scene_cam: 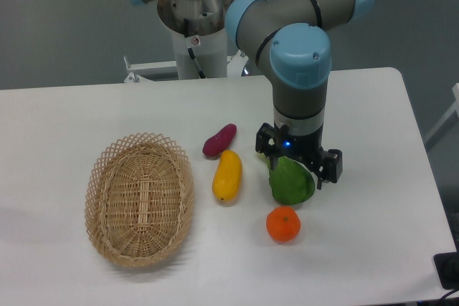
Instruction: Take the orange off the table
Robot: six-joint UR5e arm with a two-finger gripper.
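The orange (283,223) is a small round bright-orange fruit lying on the white table (373,127), right of centre and towards the front. My gripper (298,164) hangs just behind it, pointing down over a green vegetable (290,183). The black fingers (331,165) stand spread high above the vegetable, so the gripper looks open with nothing held. The fingertips are visible below the wrist. A small gap separates the orange from the green vegetable.
An elongated yellow fruit (226,175) and a purple sweet potato (219,140) lie left of the gripper. An oval wicker basket (139,198) stands at the left. The arm's base (195,16) rises behind the table's back edge.
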